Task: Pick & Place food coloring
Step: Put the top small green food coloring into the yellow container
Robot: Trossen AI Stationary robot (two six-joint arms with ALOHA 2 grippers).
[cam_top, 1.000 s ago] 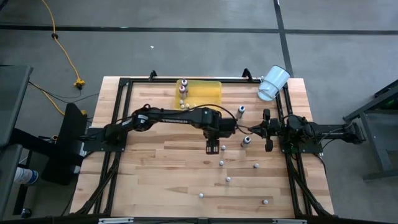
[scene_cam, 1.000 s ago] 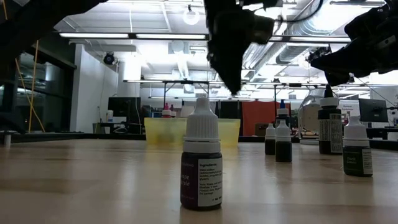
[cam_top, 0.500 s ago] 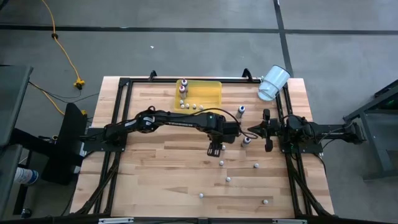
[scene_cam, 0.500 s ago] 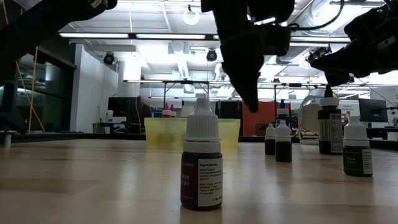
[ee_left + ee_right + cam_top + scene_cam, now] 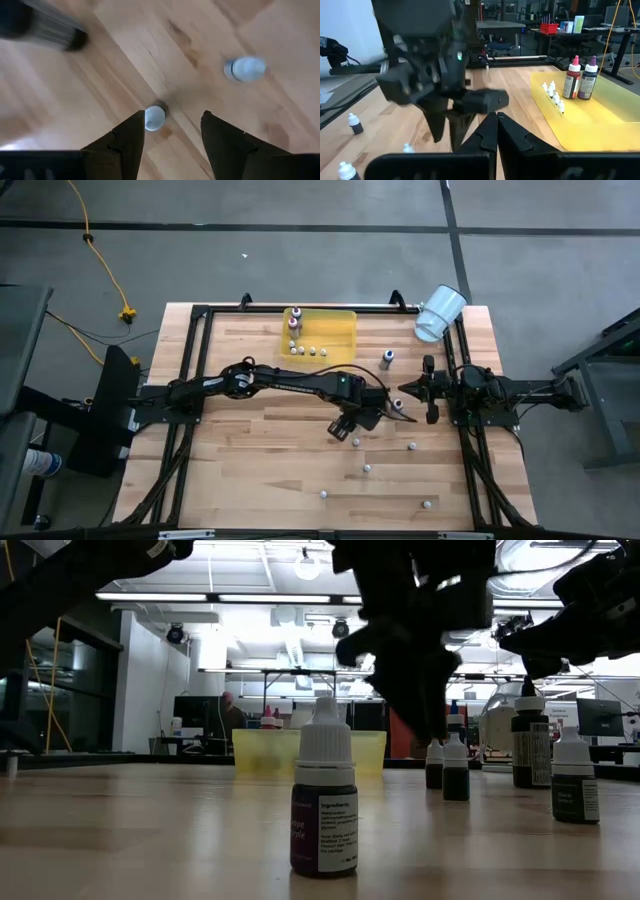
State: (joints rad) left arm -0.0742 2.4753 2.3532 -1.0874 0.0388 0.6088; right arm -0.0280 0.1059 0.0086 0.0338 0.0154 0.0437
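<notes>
Several tiny food coloring bottles stand scattered on the wooden table, among them one point(image 5: 355, 442) with a pale cap point(image 5: 154, 118) just under my left gripper point(image 5: 343, 430). That gripper points steeply down, open, and hangs above the table. In the left wrist view the cap shows close beside one fingertip point(image 5: 139, 120), and another bottle point(image 5: 245, 68) lies farther off. More bottles stand in the yellow tray point(image 5: 340, 330) at the far edge. My right gripper point(image 5: 408, 390) waits shut at the right side, level and clear of everything.
A white cup point(image 5: 440, 313) lies tipped at the far right corner. Loose bottles stand toward the near edge point(image 5: 367, 468) point(image 5: 323, 493) point(image 5: 427, 503), to the right point(image 5: 412, 447) and near the right arm point(image 5: 387, 358). A dark bottle point(image 5: 323, 800) stands close before the low camera.
My left gripper has sunk toward the table and shifted toward the near and right edges, rolling about its own pointing line as it went. It now hangs over the small bottle. The gap between its fingers looks unchanged. No bottle has moved.
</notes>
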